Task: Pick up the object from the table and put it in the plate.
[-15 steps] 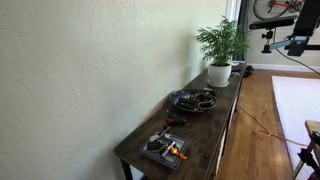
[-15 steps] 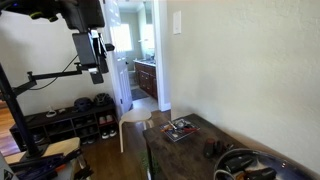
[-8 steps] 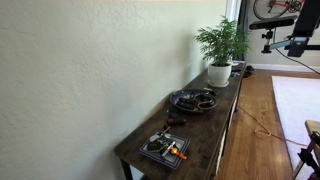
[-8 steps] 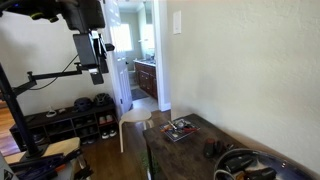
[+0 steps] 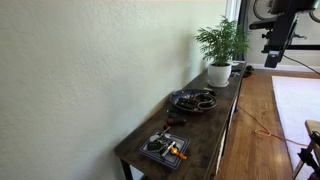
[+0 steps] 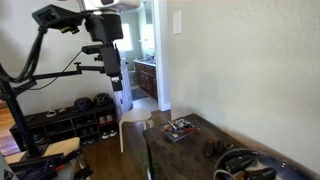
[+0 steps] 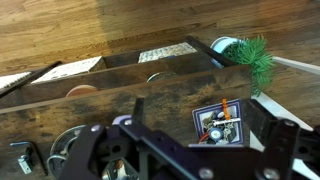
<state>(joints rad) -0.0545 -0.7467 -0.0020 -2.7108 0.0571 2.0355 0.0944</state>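
Off the room side of the table [image 5: 205,122], the gripper [image 5: 273,58] hangs high with jaws wide; the object [image 5: 175,121] lies well apart, seemingly between plate [image 5: 172,100] and tray [image 5: 150,150], long axis unclear.

The arm [image 6: 72,13] is whitish above the gripper in the second exterior view, ending in a boxy dark head. In the wrist view the gripper [image 7: 190,155] shows matte black, angular linkages.
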